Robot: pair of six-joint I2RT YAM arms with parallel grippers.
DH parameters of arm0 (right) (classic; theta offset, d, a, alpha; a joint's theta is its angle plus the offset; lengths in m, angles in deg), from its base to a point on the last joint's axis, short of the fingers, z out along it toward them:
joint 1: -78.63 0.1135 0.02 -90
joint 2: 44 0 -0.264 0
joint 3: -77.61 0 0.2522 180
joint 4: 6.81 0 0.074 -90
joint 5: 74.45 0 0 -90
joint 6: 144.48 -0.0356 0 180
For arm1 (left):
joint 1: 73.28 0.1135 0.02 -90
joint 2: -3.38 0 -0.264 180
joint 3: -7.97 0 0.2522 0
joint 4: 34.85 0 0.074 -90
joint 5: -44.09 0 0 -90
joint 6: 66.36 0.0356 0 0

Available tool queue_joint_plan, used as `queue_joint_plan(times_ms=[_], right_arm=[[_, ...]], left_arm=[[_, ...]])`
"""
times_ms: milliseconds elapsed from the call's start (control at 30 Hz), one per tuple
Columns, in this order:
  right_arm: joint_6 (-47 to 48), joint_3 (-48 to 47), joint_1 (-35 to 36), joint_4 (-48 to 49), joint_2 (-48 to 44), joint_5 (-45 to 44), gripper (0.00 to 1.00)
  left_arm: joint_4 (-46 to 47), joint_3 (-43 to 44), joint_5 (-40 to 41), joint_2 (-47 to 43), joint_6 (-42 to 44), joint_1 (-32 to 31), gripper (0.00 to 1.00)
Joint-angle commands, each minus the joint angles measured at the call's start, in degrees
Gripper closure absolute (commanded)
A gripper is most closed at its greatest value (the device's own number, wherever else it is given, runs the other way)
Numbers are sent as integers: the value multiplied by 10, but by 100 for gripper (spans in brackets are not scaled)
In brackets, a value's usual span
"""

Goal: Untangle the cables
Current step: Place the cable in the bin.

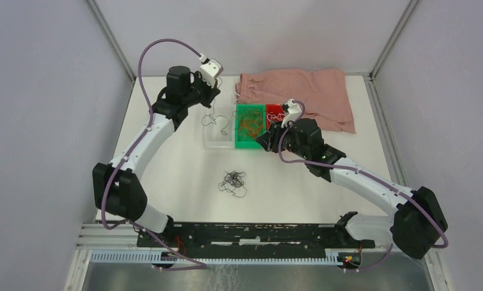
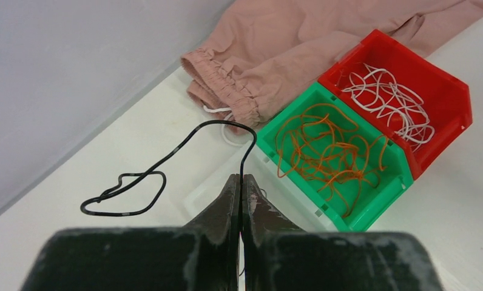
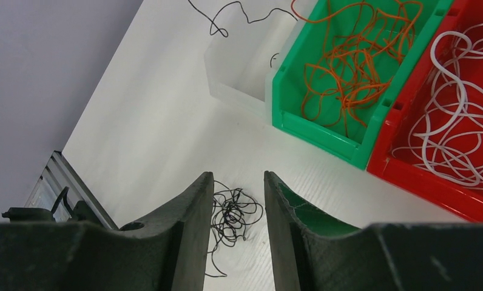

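- Your left gripper (image 2: 241, 179) has its jaws pressed together on one black cable (image 2: 224, 121), which comes out right at the fingertips.
- From the pinch that cable rises, arcs over to the left and ends in a flattened loop hanging free.
- In the top view the held strand dangles from the raised left gripper down over the clear bin (image 3: 236, 91). You cannot tell whether its lower end touches the bin.
- Your right gripper (image 3: 238, 182) has its jaws partly apart with a plain gap between them, and nothing is held.
- Through that gap, in the right wrist view, you see the tangle of black cables (image 3: 232, 215) lying on the white table (image 3: 160, 121), below the fingers and apart from them.
- In the top view that tangle sits alone on the table, nearer the arm bases than the bins and roughly midway between the two arms.
- The right gripper hangs at the near edge of the bin row, by the green bin (image 2: 372, 203).
- The three bins stand touching in a row: clear on the left, green in the middle, red bin (image 2: 451, 103) on the right.
- The green bin holds loose orange cables (image 2: 330, 151), and the red bin holds loose white cables (image 2: 388, 100).
- Behind the bins a pink cloth (image 2: 300, 42) lies crumpled on the table, its gathered hem just beside the far corner of the green bin.
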Motion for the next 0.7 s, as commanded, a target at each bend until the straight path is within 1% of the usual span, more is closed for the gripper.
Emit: queue_joint_plan(times_ms=[0, 100, 300, 367, 500, 667], right_arm=[[4, -1, -14, 28, -2, -2, 58], [4, -2, -24, 32, 0, 0, 58], [2, -8, -43, 35, 10, 8, 59], [0, -10, -47, 36, 16, 11, 59], [-12, -10, -52, 41, 26, 17, 60], [-21, -4, -53, 46, 28, 19, 60]], left_arm=[[33, 41, -34, 35, -92, -3, 97], [44, 47, -33, 57, -123, -5, 97], [69, 36, -31, 87, -148, -6, 97], [79, 52, -36, 104, -175, -5, 97], [83, 111, -46, 142, -225, -13, 97], [106, 116, -50, 155, -256, -20, 97]])
